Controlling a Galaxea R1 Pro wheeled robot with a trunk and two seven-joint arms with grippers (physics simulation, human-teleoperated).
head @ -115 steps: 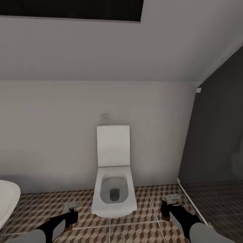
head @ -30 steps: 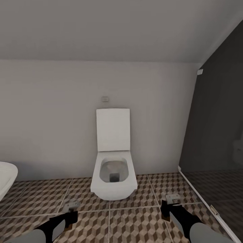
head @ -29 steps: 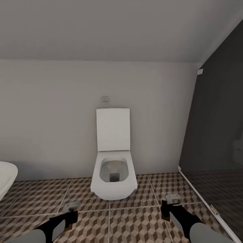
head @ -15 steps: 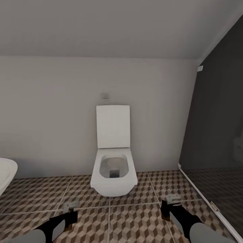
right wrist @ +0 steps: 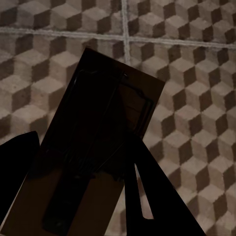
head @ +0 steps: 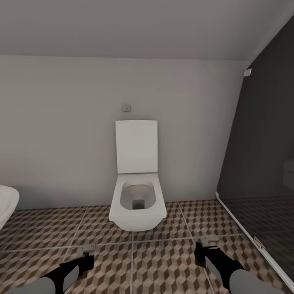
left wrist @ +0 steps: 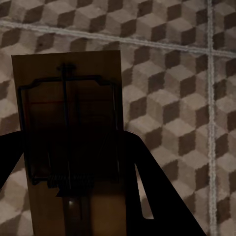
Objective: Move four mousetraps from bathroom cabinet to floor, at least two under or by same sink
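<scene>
Head view: a white toilet (head: 136,192) with raised lid stands at twelve o'clock on the bathroom floor (head: 163,261); a dark glass partition (head: 265,163) rises at three o'clock. The left gripper (head: 86,250) and right gripper (head: 209,241) hang low.

Left wrist view: jaws clamp a mousetrap (left wrist: 71,142) above the tiles.

Right wrist view: jaws grip another, tilted mousetrap (right wrist: 98,152).

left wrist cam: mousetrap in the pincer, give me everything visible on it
The mousetrap is a flat rectangular brown board, wood by its look, carrying a thin dark wire frame, a central bar and a coiled spring near one end. It sits clamped between the left pincer's dark fingers, held above the cube-patterned bathroom floor without touching it. Its long sides run along the fingers. Shadow hides finer detail; whether it is armed is unclear.
</scene>
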